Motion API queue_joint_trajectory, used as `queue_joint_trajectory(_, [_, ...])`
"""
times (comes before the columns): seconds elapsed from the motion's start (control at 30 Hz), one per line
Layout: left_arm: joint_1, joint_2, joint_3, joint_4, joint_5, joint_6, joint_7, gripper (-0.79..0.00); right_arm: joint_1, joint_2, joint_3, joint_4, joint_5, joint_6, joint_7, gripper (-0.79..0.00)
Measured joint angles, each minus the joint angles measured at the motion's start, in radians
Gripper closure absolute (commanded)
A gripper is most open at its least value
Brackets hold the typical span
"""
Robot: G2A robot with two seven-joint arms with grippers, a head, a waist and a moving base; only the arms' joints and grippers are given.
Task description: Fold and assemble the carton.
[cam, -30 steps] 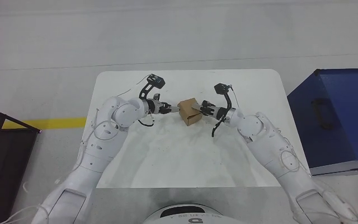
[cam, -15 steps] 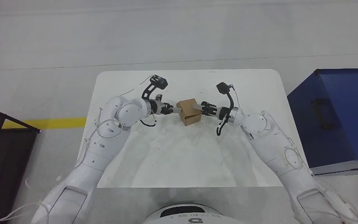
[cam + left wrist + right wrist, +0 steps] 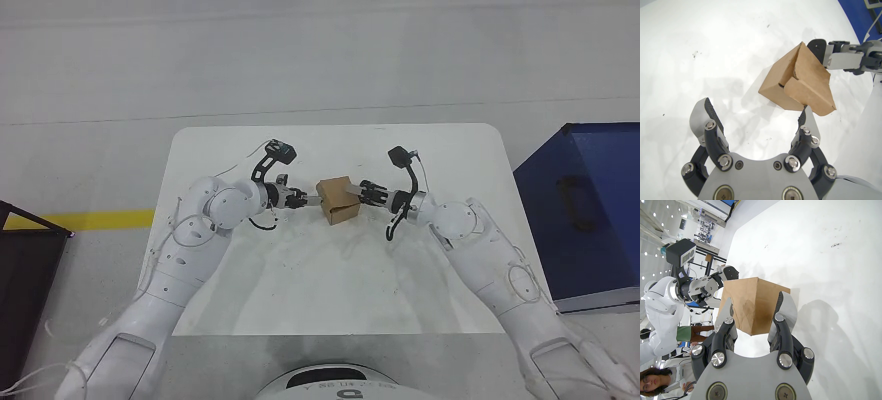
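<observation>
Right end effector (image 3: pixel 359 193) turned carton (image 3: pixel 337 200) slightly in place.

top: high over the arms, facing straight down, far enough to take in the whole table (image 3: pixel 300 290) | left wrist: close behind left gripper (image 3: pixel 756 104), facing 3 o'clock | right wrist: close behind right gripper (image 3: pixel 755 295), facing 9 o'clock | shared: carton (image 3: pixel 338 198) mid-table, in all three views

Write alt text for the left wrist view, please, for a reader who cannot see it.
A brown cardboard carton with partly folded flaps sits on a white table. The open left gripper faces it, one fingertip at a flap's edge; the right gripper holds its far side.
</observation>
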Motion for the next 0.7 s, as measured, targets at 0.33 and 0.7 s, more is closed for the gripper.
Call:
queue_joint_trajectory(0.33, [-0.083,-0.026,0.079,0.065,-0.008,0.052,0.009,-0.785,-0.01,-0.002,-0.006,-0.018,-0.029,0.017,-0.008,-0.413])
queue_joint_trajectory(0.7, [-0.062,-0.017,0.063,0.054,0.001,0.036,0.022,-0.785,-0.03,-0.003,-0.014,-0.05,-0.097,0.021,-0.044,-0.536])
